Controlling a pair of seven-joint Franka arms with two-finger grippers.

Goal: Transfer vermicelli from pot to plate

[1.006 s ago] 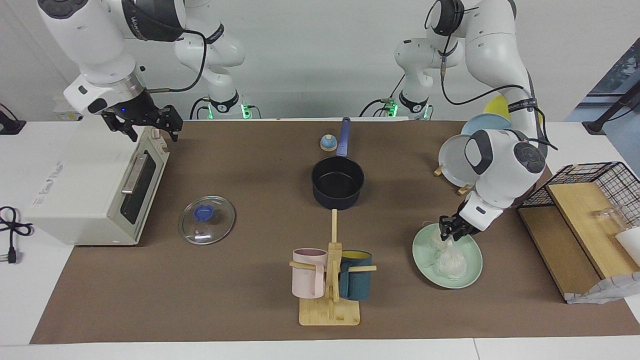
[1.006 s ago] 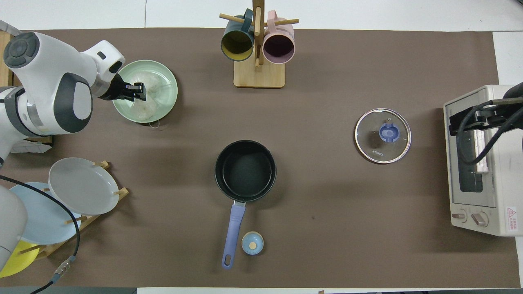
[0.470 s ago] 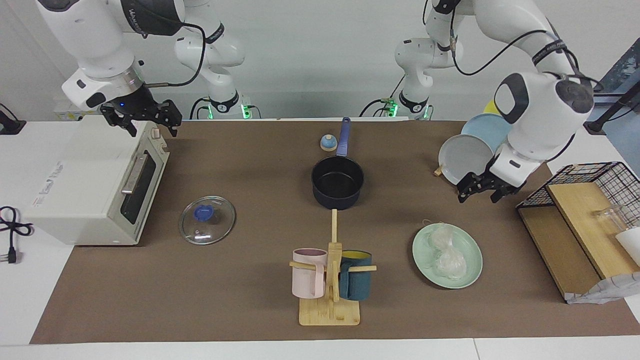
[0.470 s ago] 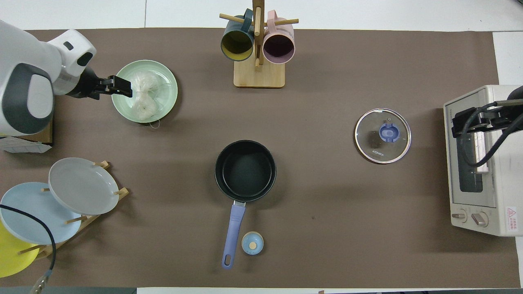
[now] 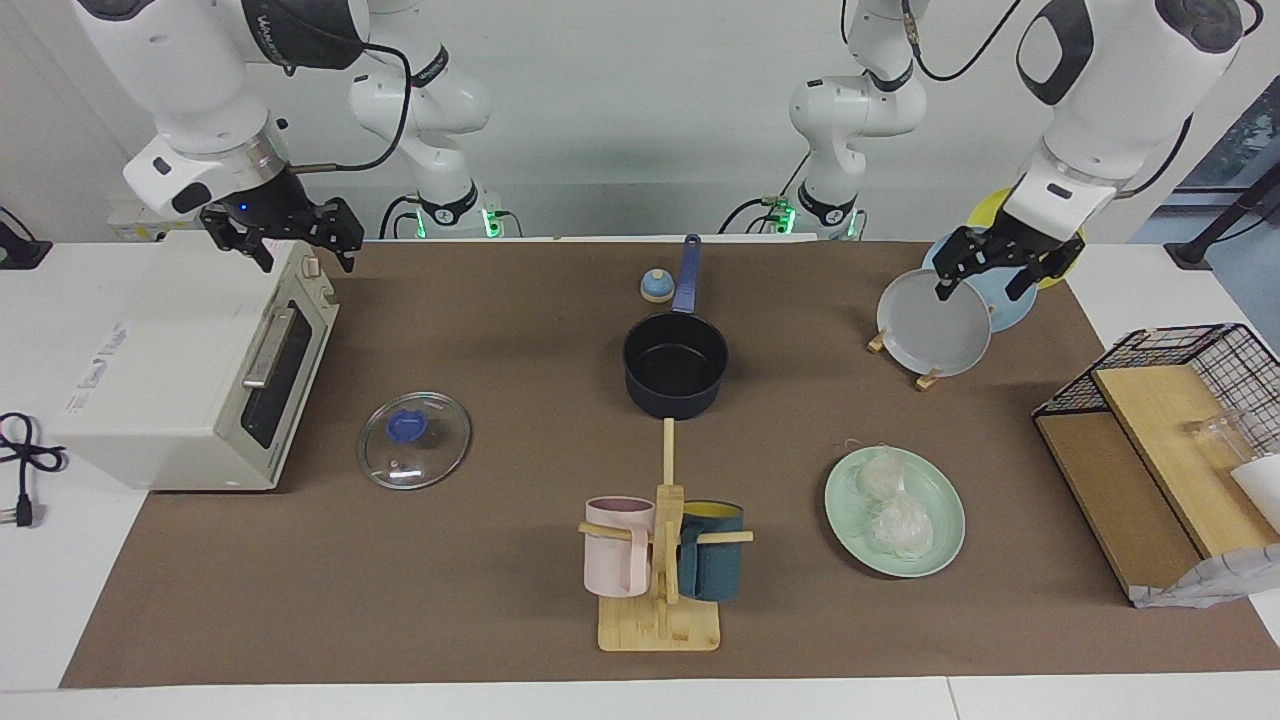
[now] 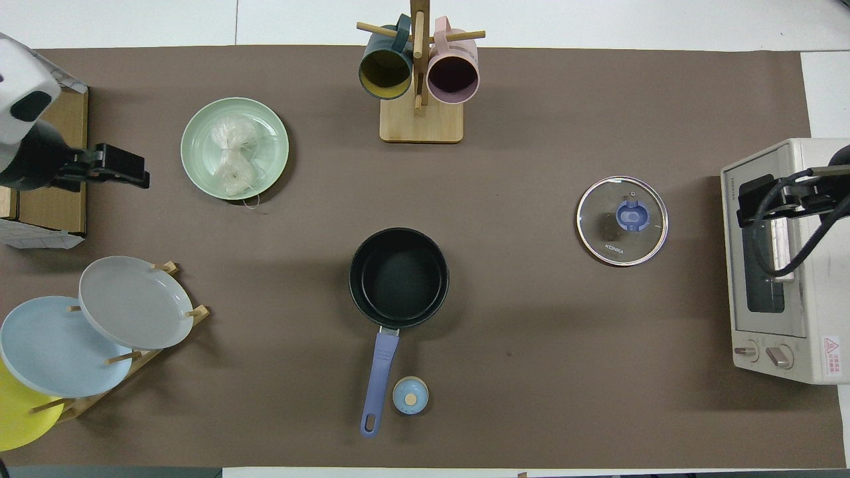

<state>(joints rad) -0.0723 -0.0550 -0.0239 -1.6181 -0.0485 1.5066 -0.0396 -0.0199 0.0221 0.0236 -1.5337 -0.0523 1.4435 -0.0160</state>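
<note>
While the noodles point(image 5: 888, 503) lie on the green plate point(image 5: 945, 545), the pot point(image 5: 675, 365) looks empty. Both the left gripper point(image 5: 1005, 262) and right gripper point(image 5: 283, 235) hang wide, holding nothing; the job seems finished.

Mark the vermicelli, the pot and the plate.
vermicelli point(image 6: 232, 156), overhead view, middle of the tangle.
pot point(image 6: 399, 277), overhead view, bare black interior.
plate point(image 5: 940, 545), facing view, bare rim.

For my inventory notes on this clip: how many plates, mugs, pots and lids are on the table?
Plates: 4 (mint-green plate, grey plate, light blue plate, yellow plate)
Mugs: 2 (teal mug, pink mug)
Pots: 1 (pot)
Lids: 1 (glass lid)
Total: 8
</note>
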